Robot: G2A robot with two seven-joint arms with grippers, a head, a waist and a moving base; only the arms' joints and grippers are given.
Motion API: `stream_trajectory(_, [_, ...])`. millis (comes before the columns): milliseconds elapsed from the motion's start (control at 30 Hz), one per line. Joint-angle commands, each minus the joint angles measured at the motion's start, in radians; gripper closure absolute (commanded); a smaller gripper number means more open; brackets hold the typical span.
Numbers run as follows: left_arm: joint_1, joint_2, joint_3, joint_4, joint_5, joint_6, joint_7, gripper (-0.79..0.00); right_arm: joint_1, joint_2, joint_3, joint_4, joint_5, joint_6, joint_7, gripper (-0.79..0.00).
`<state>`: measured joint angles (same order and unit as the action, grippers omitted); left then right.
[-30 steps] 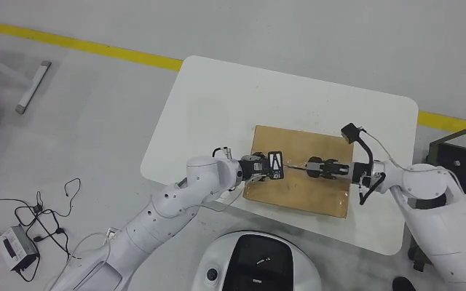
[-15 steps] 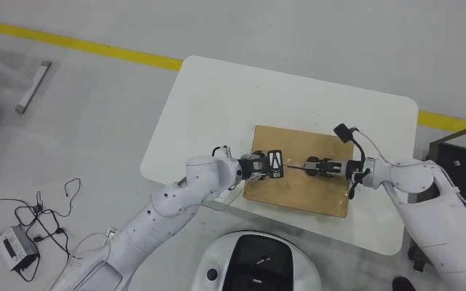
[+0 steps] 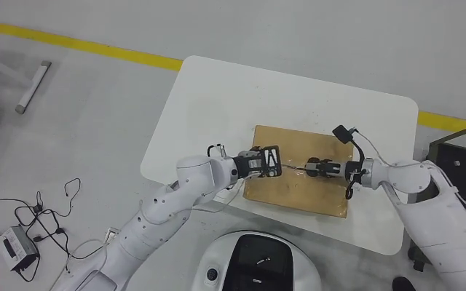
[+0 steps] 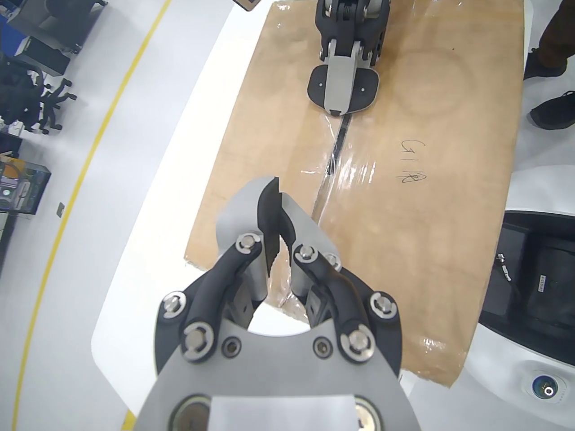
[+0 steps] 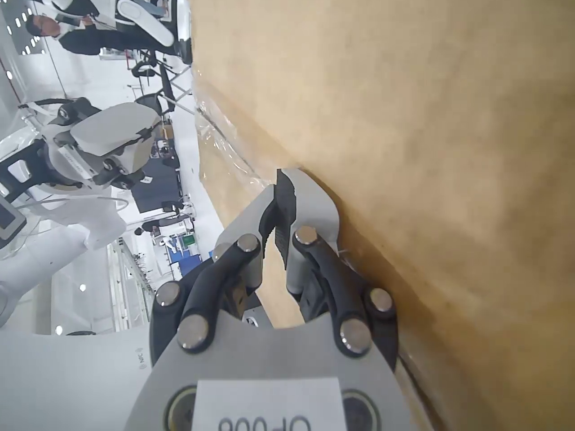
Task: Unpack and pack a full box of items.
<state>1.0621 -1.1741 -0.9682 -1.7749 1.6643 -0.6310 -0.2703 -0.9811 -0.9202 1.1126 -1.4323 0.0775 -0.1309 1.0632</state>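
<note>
A closed brown cardboard box [image 3: 291, 190] lies flat on the white table [image 3: 218, 109], its two top flaps meeting at a taped centre seam [image 4: 337, 145]. My left gripper [image 3: 279, 163] hovers over the box's end nearest its arm, fingers shut on nothing [image 4: 275, 195]. My right gripper [image 3: 310, 166] rests on the seam near the middle of the lid, shut, its tip pressed against the gap between the flaps [image 4: 341, 109]. In the right wrist view the shut right gripper [image 5: 284, 183] lies along the cardboard [image 5: 404, 91] beside crinkled clear tape [image 5: 215, 127].
The box sits near the table's front edge, with bare tabletop behind it and to the left. A dark cabinet [image 3: 448, 153] stands off the table's right side. Cables [image 3: 44, 214] lie on the floor at the left.
My right gripper has slid a little along the seam toward the left gripper. The left arm has shifted slightly, its gripper staying over the box's end.
</note>
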Motion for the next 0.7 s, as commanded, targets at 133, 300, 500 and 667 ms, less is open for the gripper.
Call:
stream_trajectory(133, [0.037, 0.008, -0.047, -0.047, -0.002, 0.023, -0.005, 0.000, -0.017, 0.000, 0.038, -0.061, 0.111, -0.076, -0.001, 0.000])
stream_trajectory(300, [0.087, 0.019, -0.112, -0.099, -0.012, 0.050, -0.017, 0.000, 0.027, -0.026, -0.050, -0.048, 0.144, -0.096, 0.004, 0.000])
stream_trajectory(500, [0.163, 0.035, -0.203, -0.171, -0.013, 0.063, -0.028, 0.000, 0.132, -0.079, -0.187, 0.041, 0.156, -0.135, -0.048, 0.000])
stream_trajectory(667, [0.203, 0.042, -0.249, -0.189, -0.018, 0.075, -0.018, 0.000, 0.214, -0.123, -0.287, 0.104, 0.136, -0.140, -0.070, 0.000])
